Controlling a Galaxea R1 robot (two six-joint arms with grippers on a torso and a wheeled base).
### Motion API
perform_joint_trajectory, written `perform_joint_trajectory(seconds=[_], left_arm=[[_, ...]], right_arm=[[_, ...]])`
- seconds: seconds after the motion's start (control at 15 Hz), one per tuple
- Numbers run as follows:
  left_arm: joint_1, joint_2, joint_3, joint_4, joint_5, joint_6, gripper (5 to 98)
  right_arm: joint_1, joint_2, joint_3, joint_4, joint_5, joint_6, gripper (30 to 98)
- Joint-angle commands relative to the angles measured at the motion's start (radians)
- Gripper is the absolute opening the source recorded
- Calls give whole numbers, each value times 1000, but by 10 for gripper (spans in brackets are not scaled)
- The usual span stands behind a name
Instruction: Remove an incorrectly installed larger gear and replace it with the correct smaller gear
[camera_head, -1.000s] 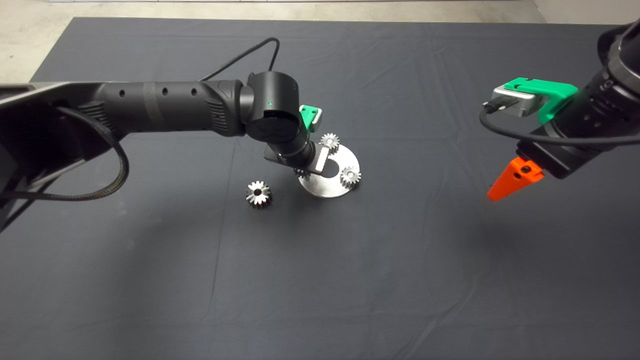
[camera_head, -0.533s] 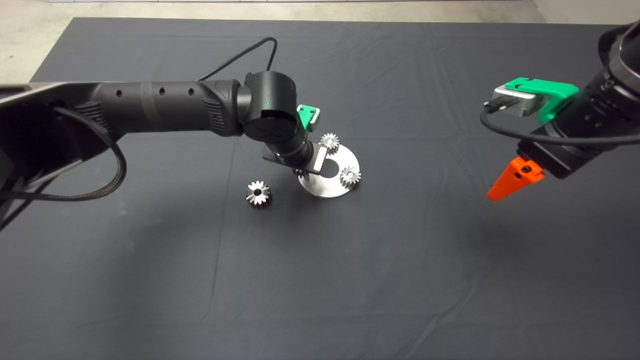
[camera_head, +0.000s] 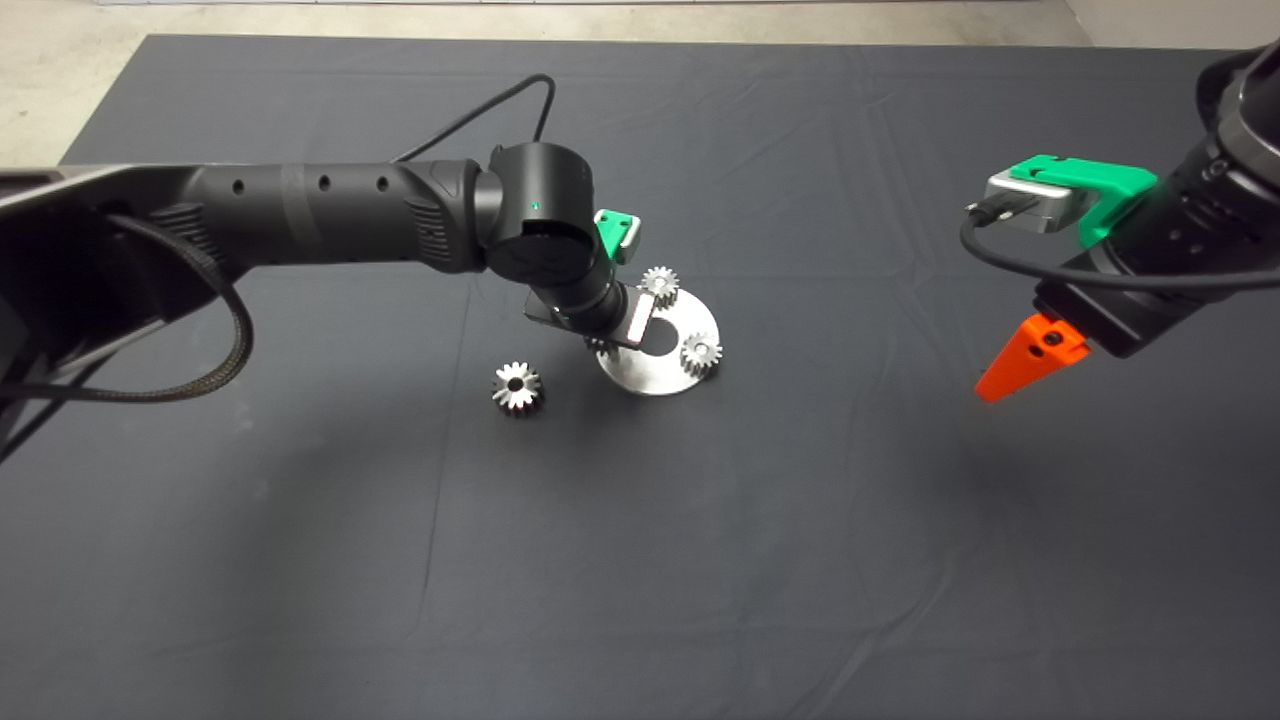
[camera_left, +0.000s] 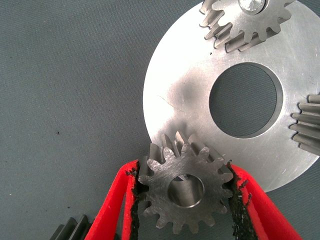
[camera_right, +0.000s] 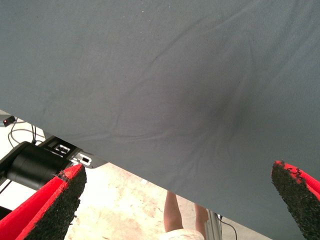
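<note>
The larger gear (camera_head: 516, 387), shiny with pointed teeth, lies alone on the mat to the left of the round silver plate (camera_head: 655, 375). Its teeth also peek in at the edge of the left wrist view (camera_left: 70, 230). My left gripper (camera_head: 615, 335) hangs over the plate's left rim. In the left wrist view this gripper (camera_left: 184, 170) is shut on a smaller gear (camera_left: 185, 192), with both pads against its teeth, at the rim of the plate (camera_left: 185, 105). From the head view this gear (camera_head: 603, 347) is mostly hidden under the wrist. My right gripper (camera_head: 1025, 360) is open and empty above the mat at the right.
Two more small gears (camera_head: 659, 285) (camera_head: 701, 352) sit on the plate around its big centre hole (camera_left: 246, 100). The right wrist view shows the mat's edge, the floor, a black device (camera_right: 35, 162) and a person's leg (camera_right: 172, 215).
The left arm shifted slightly to the left a second ago and has held still since. The gears and the right arm have not moved.
</note>
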Motion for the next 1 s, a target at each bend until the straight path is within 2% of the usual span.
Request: perform_joint_trajectory(seconds=[0.0,0.27,0.53,0.93], left_arm=[[1,-1,9,10,7,7,354],[4,-15,18,10,9,5,354],[4,-24,70,8,9,2,354],[5,-13,59,10,6,5,354]], right_arm=[[28,-2,3,34,-115,3,977],[28,2,1,34,-114,4,977],[28,0,3,34,-114,2,977],[28,-2,3,34,-112,3,977]])
